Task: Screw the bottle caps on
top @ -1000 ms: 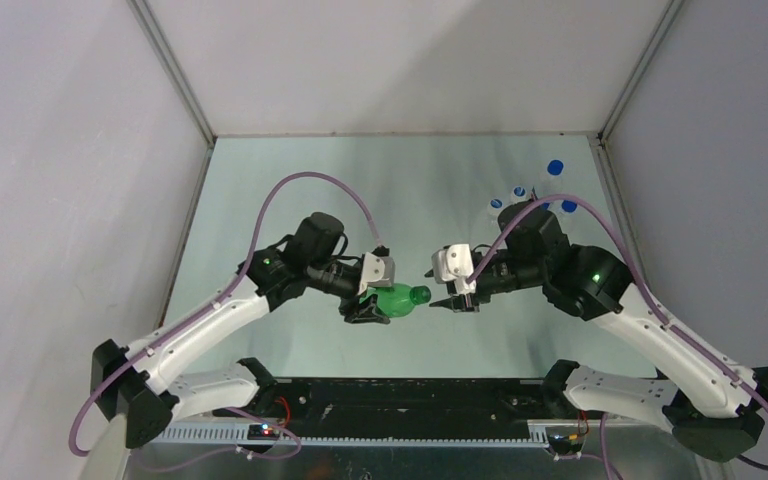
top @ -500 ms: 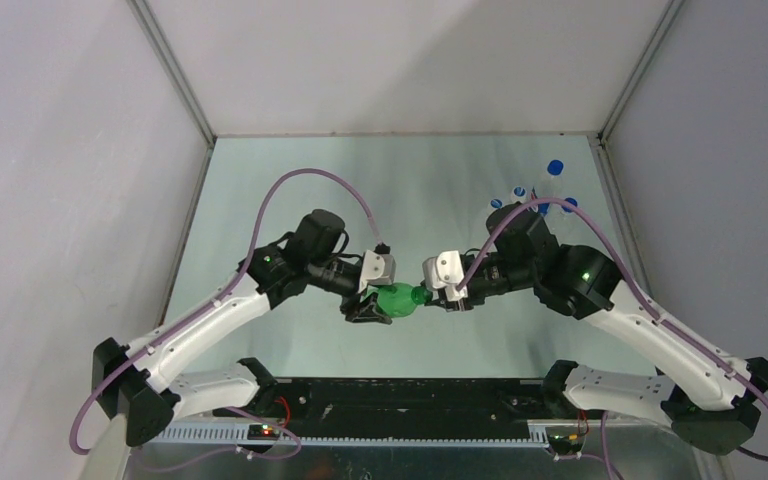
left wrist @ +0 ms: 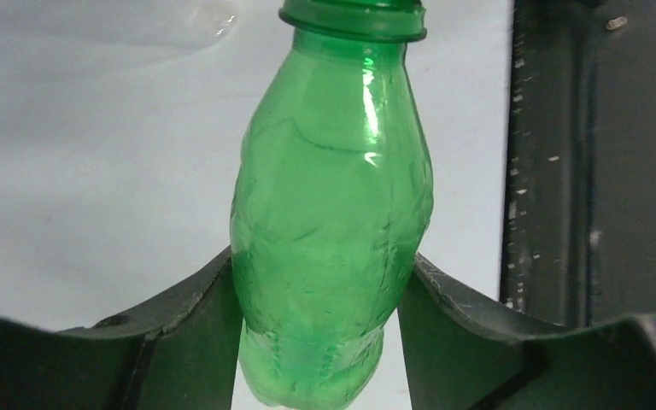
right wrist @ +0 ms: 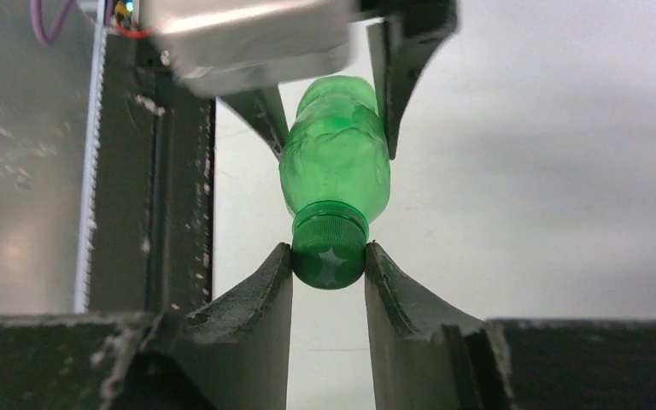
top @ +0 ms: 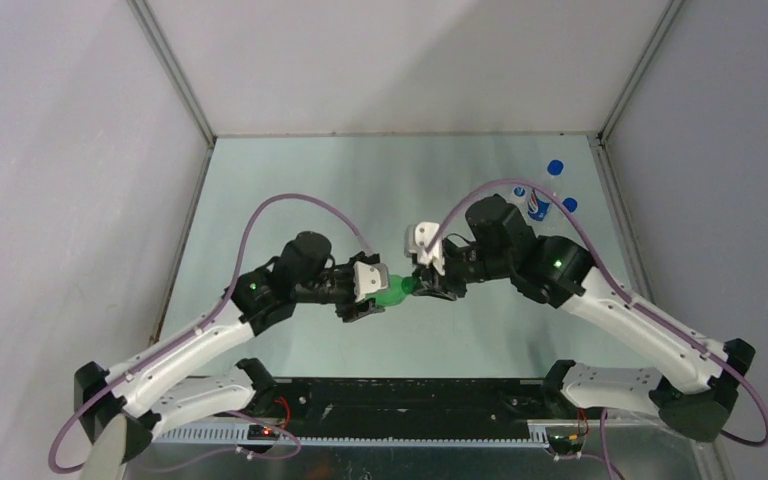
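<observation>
My left gripper (top: 365, 302) is shut on the body of the translucent green bottle (top: 391, 295), which it holds level above the table with its neck pointing right. In the left wrist view the bottle (left wrist: 333, 213) sits squeezed between the two fingers. My right gripper (top: 423, 284) meets it neck-on and is shut on the dark green cap (right wrist: 330, 249), which sits on the bottle's mouth. The bottle (right wrist: 337, 166) runs away from the right wrist camera, with a left finger (right wrist: 403, 68) beside it. The white cap is not in view; a clear unlabelled bottle is partly in view at the top left of the left wrist view.
Blue-capped clear bottles (top: 555, 168) and a bottle with a red-blue label (top: 537, 207) stand at the back right, behind the right arm. The black base rail (top: 410, 395) runs along the near edge. Grey walls close in the left and right sides.
My right gripper has moved left onto the bottle's neck and now grips the cap. My left arm has turned the bottle slightly, keeping it in about the same place.
</observation>
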Controlling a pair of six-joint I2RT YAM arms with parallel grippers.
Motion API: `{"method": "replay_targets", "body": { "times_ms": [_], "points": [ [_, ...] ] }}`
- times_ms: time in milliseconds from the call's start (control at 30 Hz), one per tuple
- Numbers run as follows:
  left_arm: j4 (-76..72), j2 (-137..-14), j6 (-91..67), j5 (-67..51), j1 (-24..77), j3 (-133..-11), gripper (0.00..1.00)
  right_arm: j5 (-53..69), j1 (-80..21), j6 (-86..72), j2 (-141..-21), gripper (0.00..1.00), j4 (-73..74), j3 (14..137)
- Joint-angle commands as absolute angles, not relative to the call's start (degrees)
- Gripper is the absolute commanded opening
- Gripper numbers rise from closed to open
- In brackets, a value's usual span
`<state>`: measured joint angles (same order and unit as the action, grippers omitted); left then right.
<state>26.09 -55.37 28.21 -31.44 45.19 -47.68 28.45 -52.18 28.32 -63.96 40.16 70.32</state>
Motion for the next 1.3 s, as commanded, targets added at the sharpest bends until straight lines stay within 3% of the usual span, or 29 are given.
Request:
{"method": "replay_targets", "body": {
  "times_ms": [0,267,400,533,633,800,900,1033,1267],
  "points": [
    [7.0,-49.1,28.5,-12.6,50.9,-45.4,0.00,25.8,-50.2,9.7,-68.3,0.00,33.2,70.5],
    [-7.1,-45.2,40.5,13.9,65.2,-37.8,0.00,25.5,-38.2,-39.7,-72.5,0.00,26.2,69.7],
    [-10.0,-47.9,46.7,21.5,70.7,-37.0,0.00,31.5,-35.2,-52.5,-73.5,0.00,20.5,66.0],
    [-11.0,-49.2,47.7,23.2,72.2,-36.4,0.00,32.9,-35.1,-55.0,-73.6,0.00,19.6,65.7],
    [-10.8,-48.6,46.2,24.1,72.0,-35.5,0.00,32.5,-34.7,-53.6,-72.1,0.07,19.9,65.7],
    [-4.2,-45.9,40.5,20.6,67.7,-35.1,0.00,32.1,-34.3,-43.6,-68.6,0.42,18.8,66.5],
    [1.4,-44.5,35.8,13.2,63.5,-36.2,0.00,32.6,-34.3,-34.0,-65.1,0.57,17.1,66.6],
    [9.5,-43.4,31.7,0.1,56.2,-38.4,0.00,34.5,-34.4,-18.2,-60.5,0.66,16.8,66.5],
    [17.1,-47.2,26.7,-32.8,42.0,-44.5,0.00,42.6,-36.8,13.5,-53.3,0.67,25.6,66.5]
  ]
}}
